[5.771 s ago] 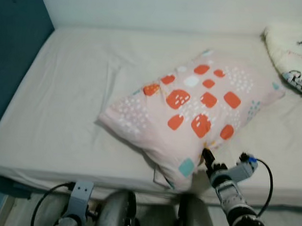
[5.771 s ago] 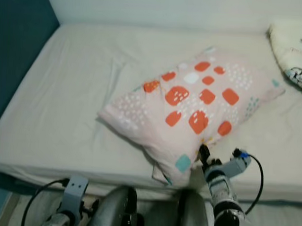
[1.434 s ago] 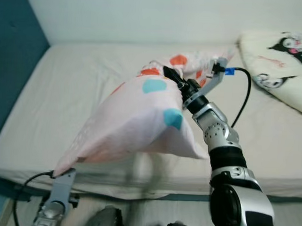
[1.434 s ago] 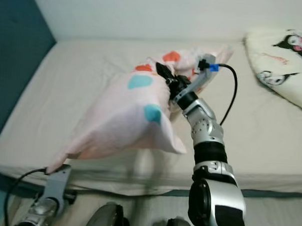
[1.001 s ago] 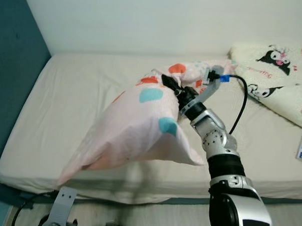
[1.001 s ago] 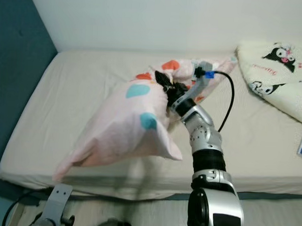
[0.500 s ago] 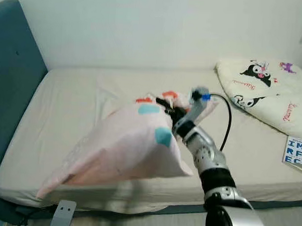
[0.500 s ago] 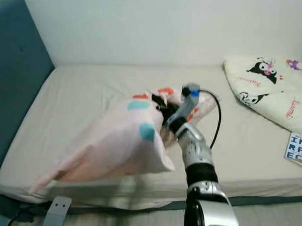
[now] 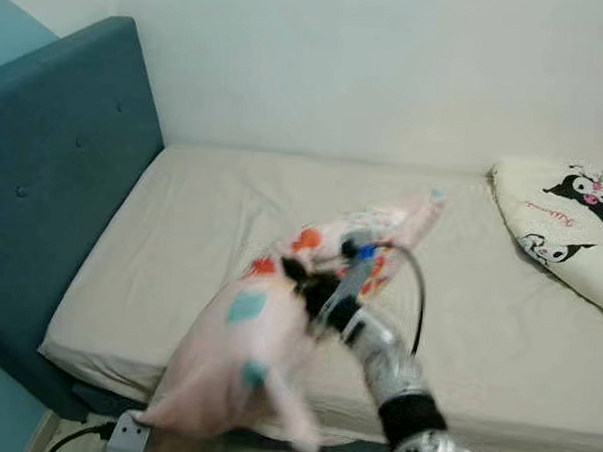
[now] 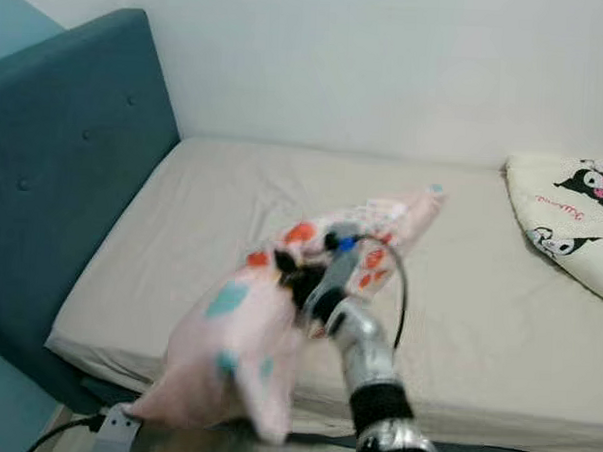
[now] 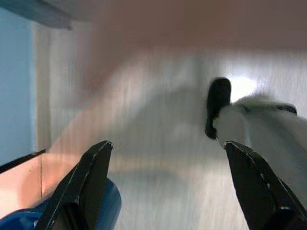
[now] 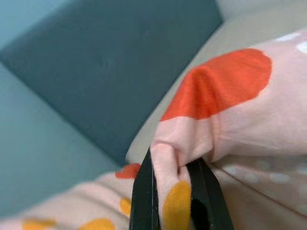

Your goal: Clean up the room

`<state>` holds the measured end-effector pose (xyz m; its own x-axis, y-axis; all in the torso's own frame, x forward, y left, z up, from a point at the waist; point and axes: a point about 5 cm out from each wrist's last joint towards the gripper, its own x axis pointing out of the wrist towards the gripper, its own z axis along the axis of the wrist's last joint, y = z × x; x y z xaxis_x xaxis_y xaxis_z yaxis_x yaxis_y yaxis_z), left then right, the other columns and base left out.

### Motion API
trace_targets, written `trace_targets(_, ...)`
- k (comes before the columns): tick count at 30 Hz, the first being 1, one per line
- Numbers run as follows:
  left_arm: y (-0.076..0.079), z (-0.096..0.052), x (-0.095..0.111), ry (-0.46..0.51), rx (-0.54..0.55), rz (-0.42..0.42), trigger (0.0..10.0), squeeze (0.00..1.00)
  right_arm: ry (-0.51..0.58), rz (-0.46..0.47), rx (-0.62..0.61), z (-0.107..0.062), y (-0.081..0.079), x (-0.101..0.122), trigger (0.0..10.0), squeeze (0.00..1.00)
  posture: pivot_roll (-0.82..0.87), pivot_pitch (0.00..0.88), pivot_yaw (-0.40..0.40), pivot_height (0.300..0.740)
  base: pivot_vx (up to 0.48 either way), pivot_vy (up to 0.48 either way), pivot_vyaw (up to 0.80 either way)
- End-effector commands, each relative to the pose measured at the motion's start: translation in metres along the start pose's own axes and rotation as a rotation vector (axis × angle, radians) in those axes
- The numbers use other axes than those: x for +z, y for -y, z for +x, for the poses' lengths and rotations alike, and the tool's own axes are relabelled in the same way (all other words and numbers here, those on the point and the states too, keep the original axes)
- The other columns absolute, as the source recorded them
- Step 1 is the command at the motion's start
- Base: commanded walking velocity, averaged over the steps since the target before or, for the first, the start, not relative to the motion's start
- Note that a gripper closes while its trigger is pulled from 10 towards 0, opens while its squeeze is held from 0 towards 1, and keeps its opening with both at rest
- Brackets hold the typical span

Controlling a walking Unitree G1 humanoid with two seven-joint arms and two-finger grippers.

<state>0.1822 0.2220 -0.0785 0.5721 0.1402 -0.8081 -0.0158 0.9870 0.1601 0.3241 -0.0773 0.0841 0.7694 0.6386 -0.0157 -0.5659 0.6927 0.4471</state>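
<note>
A pink pillow (image 9: pixel 238 355) with orange and teal patches hangs over the near edge of the bed (image 9: pixel 191 231), blurred by motion. My right gripper (image 9: pixel 297 278) is shut on a bunched fold near the pillow's middle. In the right wrist view the black fingers (image 12: pixel 144 191) pinch pink fabric beside an orange patch (image 12: pixel 216 86), with the teal headboard (image 12: pixel 120 62) behind. My left gripper (image 11: pixel 168 144) hangs low by the bed, open and holding nothing, pointing at the pale floor.
A teal padded headboard (image 9: pixel 54 165) stands at the bed's left end. A cream blanket with black cartoon figures (image 9: pixel 567 228) lies at the bed's right. A white wall (image 9: pixel 368 69) runs behind. My own foot (image 11: pixel 218 103) shows on the floor.
The camera has swung left, bringing the headboard into view. My right gripper has carried the pillow left and higher, so it droops over the bed's near edge.
</note>
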Motion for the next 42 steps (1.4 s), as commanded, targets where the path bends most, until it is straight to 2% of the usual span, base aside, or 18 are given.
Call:
trace_targets(1,-0.001,-0.001,-0.008,-0.029,0.001,-0.001,10.0,0.00,0.043,-0.038,0.004,-0.003,-0.002,0.003,10.0,0.00,0.01,0.055,-0.001,0.735,0.000,0.000,0.79)
trace_targets(4,-0.001,-0.002,-0.010,-0.034,-0.002,0.000,10.0,0.00,0.043,-0.022,-0.023,-0.010,-0.001,-0.005,10.0,0.00,0.00,0.057,0.005,0.735,0.000,0.000,0.79)
trace_targets(11,0.001,-0.002,-0.012,-0.042,-0.016,0.016,10.0,0.00,0.076,-0.027,-0.073,-0.018,0.003,-0.002,10.0,0.00,0.00,0.060,0.005,0.735,0.000,0.000,0.79)
trace_targets(18,0.002,-0.001,-0.009,-0.035,-0.028,0.030,10.0,0.00,0.032,-0.034,-0.058,-0.025,-0.009,-0.021,10.0,0.00,-0.01,0.068,0.008,0.735,0.000,0.000,0.79)
trace_targets(21,0.003,-0.002,-0.010,-0.038,-0.031,0.027,10.0,0.00,0.038,-0.032,-0.058,-0.024,-0.011,-0.021,10.0,0.00,-0.01,0.068,0.010,0.735,0.000,0.000,0.79)
trace_targets(34,0.006,-0.001,-0.009,-0.036,-0.048,0.015,10.0,0.00,0.148,-0.088,-0.038,-0.014,-0.013,0.019,10.0,0.00,-0.02,0.070,0.007,0.735,0.000,0.000,0.79)
trace_targets(37,0.008,0.000,-0.006,-0.028,-0.051,0.005,10.0,0.00,0.188,-0.138,-0.016,-0.008,-0.015,0.040,10.0,0.00,-0.02,0.065,0.004,0.735,0.000,-0.172,0.79)
trace_targets(42,0.010,0.000,-0.004,-0.026,-0.053,-0.002,10.0,0.00,0.178,-0.180,0.008,-0.003,-0.018,0.048,10.0,0.00,-0.02,0.061,-0.003,0.735,0.000,-0.280,0.79)
